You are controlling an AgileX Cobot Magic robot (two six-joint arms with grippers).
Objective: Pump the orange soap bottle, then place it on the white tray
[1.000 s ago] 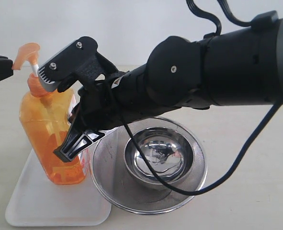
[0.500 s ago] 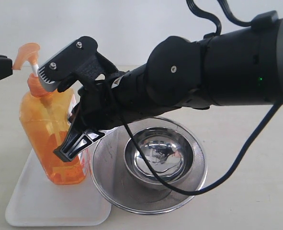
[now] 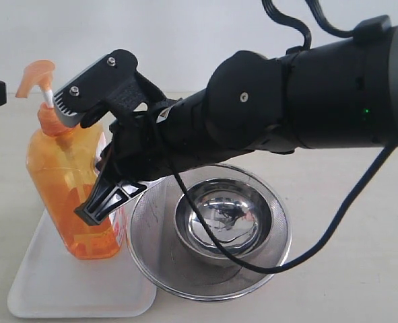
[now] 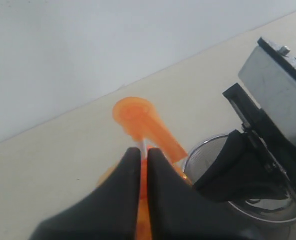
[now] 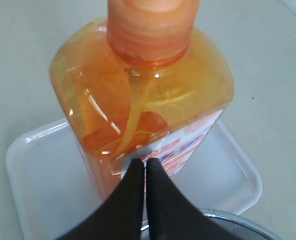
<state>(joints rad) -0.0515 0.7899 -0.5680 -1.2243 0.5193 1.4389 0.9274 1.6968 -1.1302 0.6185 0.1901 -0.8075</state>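
1. The orange soap bottle (image 3: pixel 64 182) carries a white label (image 5: pixel 190 142) with red and blue print. The print is too blurred to read, and no brand name can be made out.
2. The bottle stands upright on the white tray (image 3: pixel 64 296). The tray lies on the left part of the tabletop (image 3: pixel 360 269), closer to its near edge than its far edge in the exterior view.
3. The right gripper (image 3: pixel 87 214) has its fingers pressed together with nothing between them. Its tip is about mid-height against the bottle's label side, well above the tray. Whether it touches the plastic cannot be told.
4. The left gripper (image 4: pixel 143 151) also has its fingers drawn together, with only a thin slit between them, and it holds nothing. In its wrist view the orange pump head (image 3: pixel 36 74) and white stem show just beyond the tips. In the exterior view this gripper sits at the left margin, level with the pump head and apart from it.
5. A round mesh strainer (image 3: pixel 151 262) with a steel bowl (image 3: pixel 252 208) inside sits just beside the tray, its rim overlapping the tray's right edge.
6. A second ago the left gripper's tip reached the pump nozzle. It has since drawn back toward the tabletop's left edge. The bottle, the tray, the strainer and the right arm are where they were.
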